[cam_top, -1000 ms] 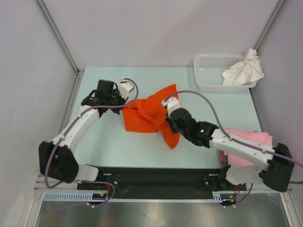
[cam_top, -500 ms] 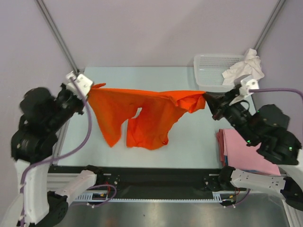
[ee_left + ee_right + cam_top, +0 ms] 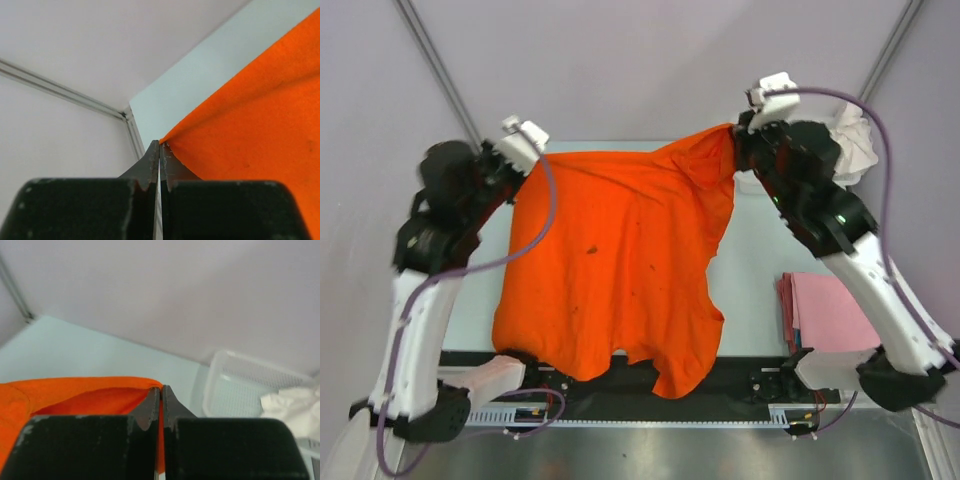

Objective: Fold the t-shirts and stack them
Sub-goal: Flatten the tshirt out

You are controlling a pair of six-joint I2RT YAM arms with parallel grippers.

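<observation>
Basket [image 3: 240,385] and white shirt [image 3: 295,407] far right, pink shirts [image 3: 830,315] near right; left claw [image 3: 160,150] and right claw [image 3: 161,390] pinch orange shirt [image 3: 620,260], now unfurled.

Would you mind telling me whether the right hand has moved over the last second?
Yes. The right hand, shut on the orange t-shirt, has gone from mid-table up and back to the far edge of the table, beside the basket.

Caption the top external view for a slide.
The left hand and right hand hold the orange t-shirt spread wide above the table, pink t-shirts stacked at right.
</observation>
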